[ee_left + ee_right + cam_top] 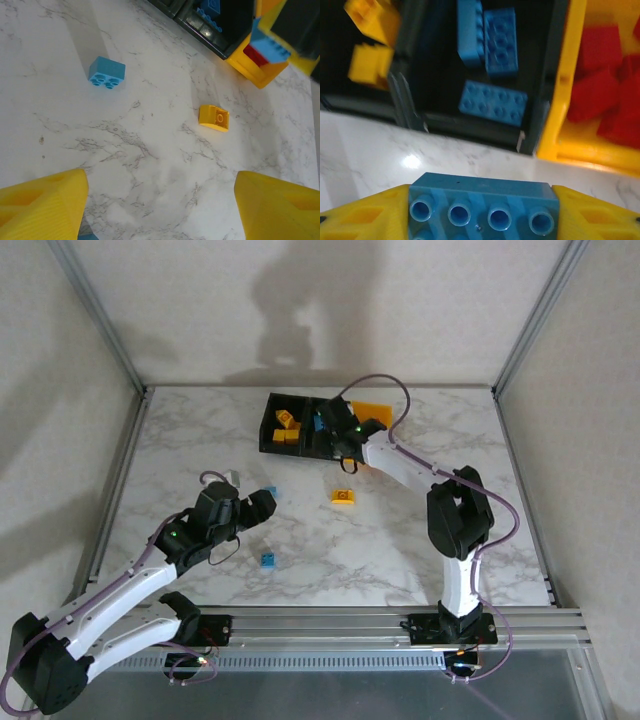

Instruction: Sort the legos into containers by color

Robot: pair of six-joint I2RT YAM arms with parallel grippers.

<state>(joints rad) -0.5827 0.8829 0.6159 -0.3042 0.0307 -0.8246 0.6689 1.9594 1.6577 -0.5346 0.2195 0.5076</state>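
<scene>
My right pincer [480, 220] was clamped on a blue brick [479, 191], one finger against each short end, and it hung over the counter [380, 150] just short of the near wall of the middle black bin [470, 129]. My worry was release from there. The brick was not yet over the opening, so I judged it would drop onto the counter or catch the wall's top edge and tip back. Any drift to the right would have put it over the yellow bin [560, 85] among the red bricks [600, 75], the wrong colour. With the grip only on the ends, I also thought a knock against the wall could twist the brick loose. Its long axis ran straight across from finger to finger, parallel to that wall, and a row of four round studs faced the wrist camera. Inside the middle bin lay other blue bricks [492, 102], and the left black bin [350, 102] held yellow ones. My left pincer [160, 210] stood apart and empty above the counter, well away from a loose blue brick [106, 72] and a loose yellow brick [214, 117].
</scene>
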